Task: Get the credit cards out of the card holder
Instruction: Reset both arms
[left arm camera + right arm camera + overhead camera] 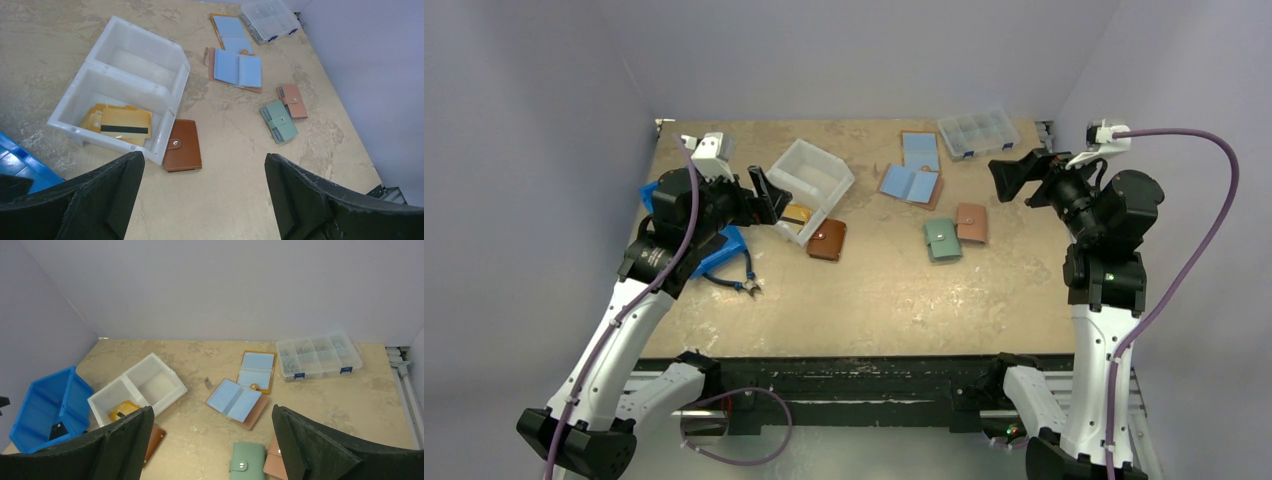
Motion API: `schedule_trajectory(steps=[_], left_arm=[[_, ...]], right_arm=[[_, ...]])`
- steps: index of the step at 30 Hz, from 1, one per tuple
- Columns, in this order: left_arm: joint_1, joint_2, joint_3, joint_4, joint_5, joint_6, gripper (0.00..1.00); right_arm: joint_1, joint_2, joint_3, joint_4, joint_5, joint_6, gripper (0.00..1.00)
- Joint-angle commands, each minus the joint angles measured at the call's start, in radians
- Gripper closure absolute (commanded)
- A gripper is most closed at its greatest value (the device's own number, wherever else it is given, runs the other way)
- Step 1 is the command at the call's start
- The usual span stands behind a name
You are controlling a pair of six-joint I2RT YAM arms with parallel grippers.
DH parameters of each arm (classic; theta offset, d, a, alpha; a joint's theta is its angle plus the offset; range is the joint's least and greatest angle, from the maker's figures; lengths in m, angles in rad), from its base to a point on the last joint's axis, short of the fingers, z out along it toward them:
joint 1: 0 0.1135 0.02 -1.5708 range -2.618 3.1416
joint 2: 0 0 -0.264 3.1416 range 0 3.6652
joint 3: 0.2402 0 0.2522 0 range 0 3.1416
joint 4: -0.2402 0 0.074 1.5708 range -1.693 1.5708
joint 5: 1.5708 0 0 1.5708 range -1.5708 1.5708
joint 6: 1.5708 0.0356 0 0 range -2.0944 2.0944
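The beige mottled table [874, 300] carries all items. The white two-compartment plastic bin [131, 81] stands left of centre, and yellow magnetic-stripe cards [122, 125] lie in its near compartment. The left gripper [204, 159] is spread wide and empty, poised above the bin's near corner. The right gripper [212, 412] is likewise spread wide and empty, raised over the table's right side. A clear compartmented organizer box [978, 131] sits at the far edge. The open tan card holder [235, 70] lies at centre, with the open orange-edged card holder [227, 27] just behind it. Light-blue panels line both holders' insides. A closed brown snap wallet [182, 145] lies just beside the bin.
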Motion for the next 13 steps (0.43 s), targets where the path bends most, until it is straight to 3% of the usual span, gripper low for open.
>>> schedule_trajectory(steps=[1,13], left_arm=[[0.003,0.002,-0.004,0.048,0.016,0.020,0.01],[0.003,0.006,-0.015,0.054,0.010,0.026,0.01]], right_arm=[[-0.003,0.003,-0.004,0.045,0.021,0.015,0.01],[-0.003,-0.004,-0.025,0.044,0.030,-0.012,0.01]])
